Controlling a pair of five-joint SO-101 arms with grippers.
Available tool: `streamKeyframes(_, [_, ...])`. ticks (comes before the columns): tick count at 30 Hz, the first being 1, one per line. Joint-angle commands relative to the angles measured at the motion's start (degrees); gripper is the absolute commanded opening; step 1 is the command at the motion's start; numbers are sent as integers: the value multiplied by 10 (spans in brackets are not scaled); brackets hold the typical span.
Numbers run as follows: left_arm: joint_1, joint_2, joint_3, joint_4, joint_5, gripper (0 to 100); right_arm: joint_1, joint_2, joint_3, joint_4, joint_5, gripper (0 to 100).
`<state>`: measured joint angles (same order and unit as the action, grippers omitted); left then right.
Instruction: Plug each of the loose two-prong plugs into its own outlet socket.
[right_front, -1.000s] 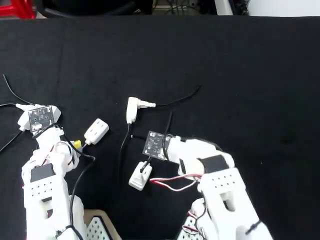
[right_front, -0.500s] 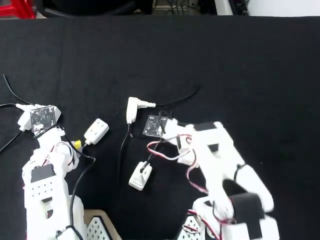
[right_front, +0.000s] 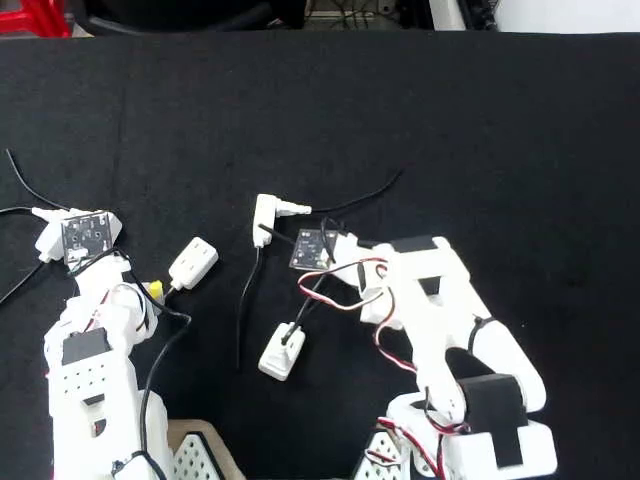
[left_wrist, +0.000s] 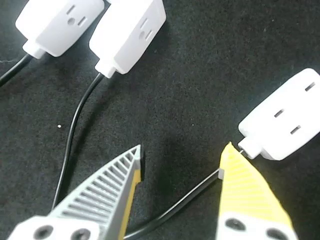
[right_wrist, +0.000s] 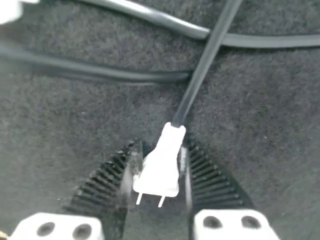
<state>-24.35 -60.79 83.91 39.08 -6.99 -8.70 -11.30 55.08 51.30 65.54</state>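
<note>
DESK: What's the count?

FIELD: Two arms, the left arm (right_front: 90, 370) and the right arm (right_front: 440, 310), at a black table (right_front: 520, 140). Overhead, three white sockets lie in plain sight. The first socket (right_front: 193, 262) is just beside the left arm, the second socket (right_front: 263, 222) is near the middle, and the third socket (right_front: 279, 352) is closer to the arms' bases. The left wrist view counts three too: a two-slot socket (left_wrist: 282, 122), a corner socket (left_wrist: 60, 22) and its neighbour (left_wrist: 129, 31), each on a black cord.

DESK: And plugs?

FIELD: One for certain. The right gripper (right_wrist: 162, 146) is closing around a white two-prong plug (right_wrist: 159, 172), both prongs pointing back at the camera. The plug's cord (right_wrist: 200, 75) runs away over the cloth among other black cords. Overhead, the right arm's tip sits just beside the second socket, with the plug hidden beneath it.

DESK: The left gripper?

FIELD: The left gripper (left_wrist: 184, 147) is spread wide, holding nothing. A black cord passes between its fingers, and the yellow fingertip (left_wrist: 235, 160) is just beside the two-slot socket's cord end.

DESK: Anything unclear?

FIELD: A small white piece (right_front: 293, 209) on a cord lies against the second socket, and whether it is plugged in cannot be told. A white shape (right_front: 45, 240) is partly covered by the left arm. The corner socket and its neighbour are cut off at the frame edge.
</note>
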Motion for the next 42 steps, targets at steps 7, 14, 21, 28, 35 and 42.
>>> streamKeyframes(7, [-4, -7, -2, -11, -3, 249, 16, 12, -35, -1, -18, 11])
streamKeyframes(14, [-4, -7, -2, -11, -3, 249, 14, 5, -85, 46, -64, 11])
streamKeyframes(21, [-4, -7, -2, -11, -3, 249, 13, -103, -128, 123, -125, 11])
streamKeyframes(28, [-4, -7, -2, -11, -3, 249, -30, -271, -128, 122, -298, 11])
streamKeyframes(35, [-3, -7, -2, -11, -3, 249, -104, -458, -129, 88, -495, 11])
streamKeyframes(42, [-2, -7, -2, -5, -3, 249, -178, -582, -81, -9, -619, 11])
